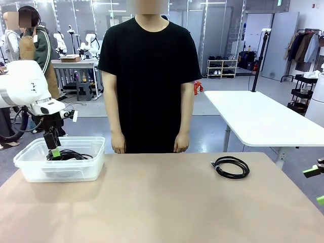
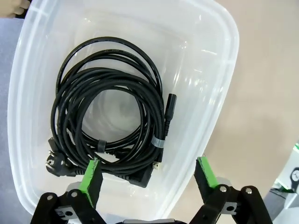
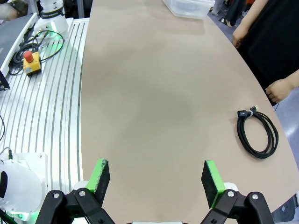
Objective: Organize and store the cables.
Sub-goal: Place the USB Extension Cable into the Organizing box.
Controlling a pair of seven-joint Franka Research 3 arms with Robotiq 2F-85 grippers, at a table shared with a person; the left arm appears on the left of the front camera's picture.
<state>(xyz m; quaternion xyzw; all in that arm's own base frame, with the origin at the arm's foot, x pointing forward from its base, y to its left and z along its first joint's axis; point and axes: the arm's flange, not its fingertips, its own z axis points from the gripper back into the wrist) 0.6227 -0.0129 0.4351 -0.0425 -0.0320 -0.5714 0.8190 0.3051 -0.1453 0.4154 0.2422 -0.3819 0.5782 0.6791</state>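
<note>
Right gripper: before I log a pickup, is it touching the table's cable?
Apart. Right wrist view: the gripper hangs open over bare table, the cable lying well aside.

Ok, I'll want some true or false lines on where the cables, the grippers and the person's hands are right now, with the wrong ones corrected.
1. The clear bin holds coiled black cables. True.
2. The left gripper is clamped on a cable. False: its jaws stand open above the bin, gripping nothing.
3. One coiled cable lies on the table, outside the bin. True.
4. The person is holding a cable. False: the person's hands hang empty at the far edge.
5. The right gripper is open over bare tabletop. True.
</note>
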